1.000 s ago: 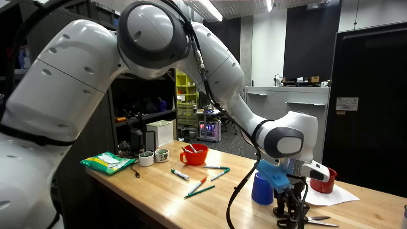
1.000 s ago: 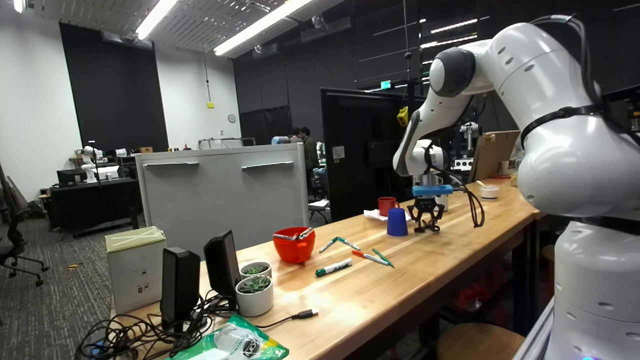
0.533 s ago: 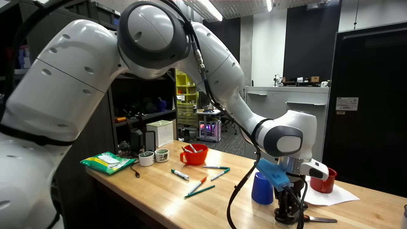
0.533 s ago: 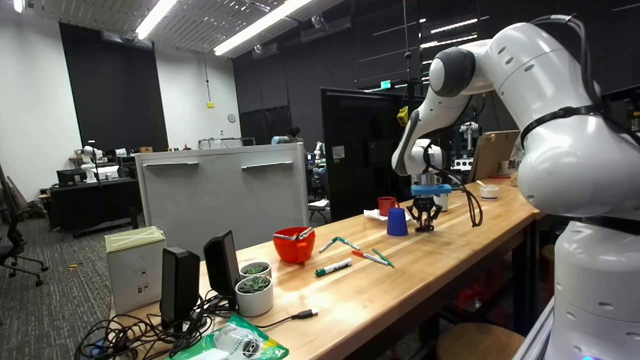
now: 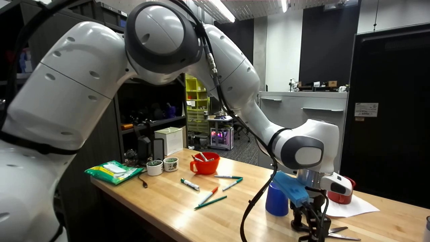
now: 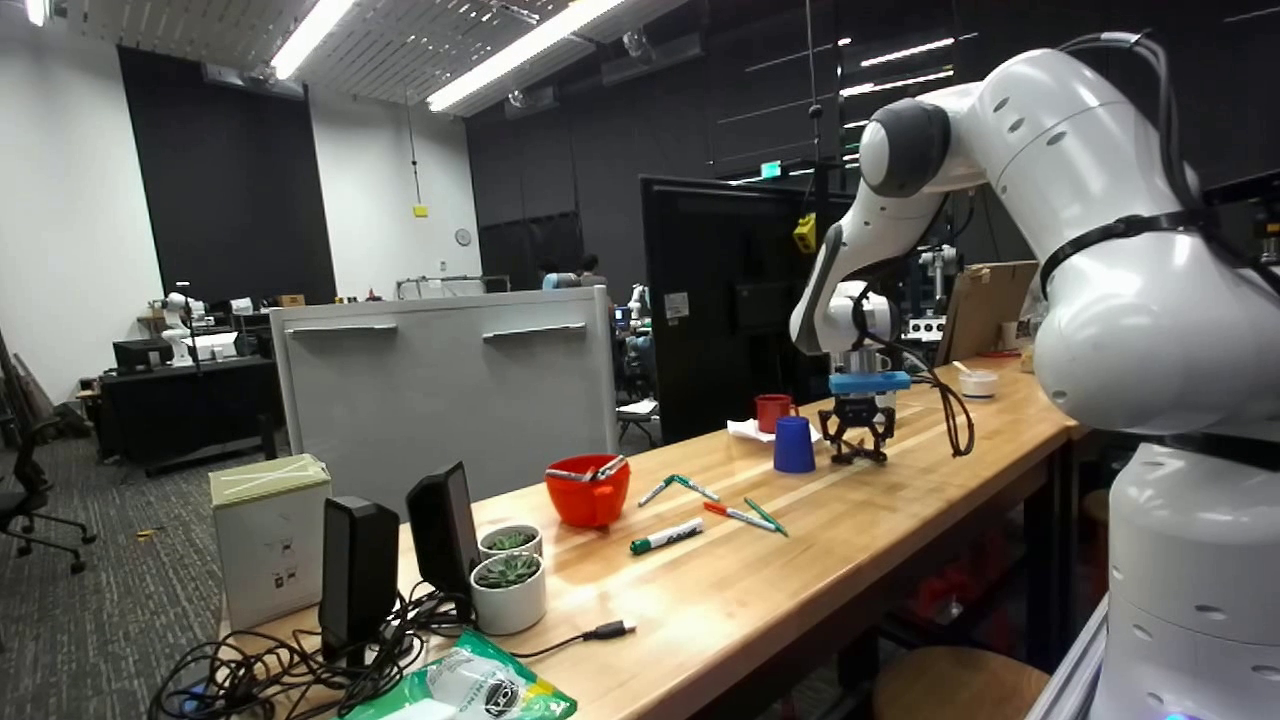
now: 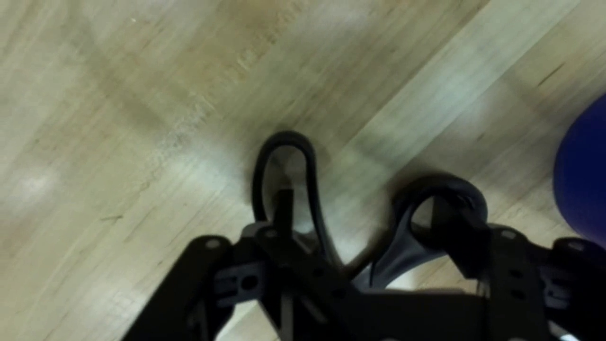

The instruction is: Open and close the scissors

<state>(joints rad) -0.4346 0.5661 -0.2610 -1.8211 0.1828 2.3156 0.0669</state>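
Note:
The scissors have dark loop handles (image 7: pixel 407 258) in the wrist view and thin grey blades (image 5: pixel 343 237) in an exterior view. They lie on the wooden table with blades and handles spread apart. My gripper (image 7: pixel 364 213) is open over the handles. One fingertip stands inside the long left loop and the other inside the round right loop. The gripper also shows low at the table in both exterior views (image 5: pixel 304 231) (image 6: pixel 860 457). The pivot is hidden behind the gripper in the wrist view.
A blue cup (image 5: pixel 276 201) stands upside down close beside the gripper; it is at the right edge of the wrist view (image 7: pixel 584 175). A red mug (image 5: pixel 341 197) stands on white paper (image 5: pixel 361 209) behind. Several markers and a red-orange cup (image 5: pixel 205 164) are farther along the table.
One second ago the gripper and blades were spread. Half a second ago the fingers were closer together and the blades shut. Now the fingers have spread and the blades are apart again.

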